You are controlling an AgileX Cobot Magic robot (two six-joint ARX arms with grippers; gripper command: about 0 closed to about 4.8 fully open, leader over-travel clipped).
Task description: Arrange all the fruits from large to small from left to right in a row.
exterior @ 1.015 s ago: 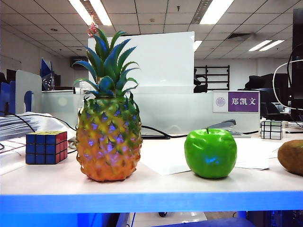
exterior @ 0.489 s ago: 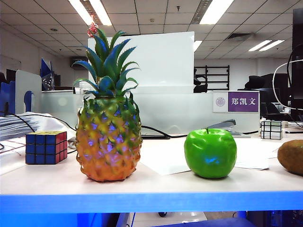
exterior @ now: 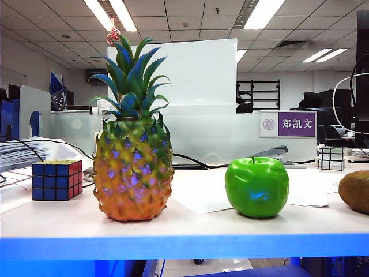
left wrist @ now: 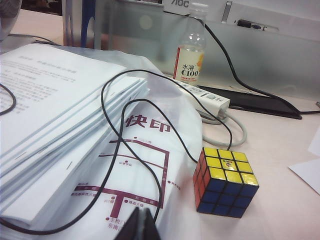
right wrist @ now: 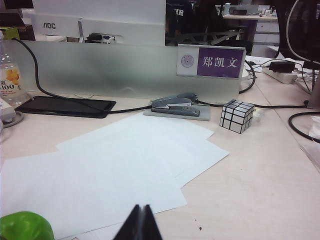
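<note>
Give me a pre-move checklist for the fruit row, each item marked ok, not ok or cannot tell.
1. Order large to small, left to right: pineapple, green apple, kiwi already run that way in the exterior view: ok.
2. Pineapple upright: ok.
3. Kiwi fully on the table: cut off by the frame edge, cannot tell.
4. Left gripper shut and empty, near the Rubik's cube, touching nothing: ok.
5. Right gripper shut and empty, over the paper sheets near the apple: ok.
6. Fruits in one straight row: cannot tell from this low angle.
</note>
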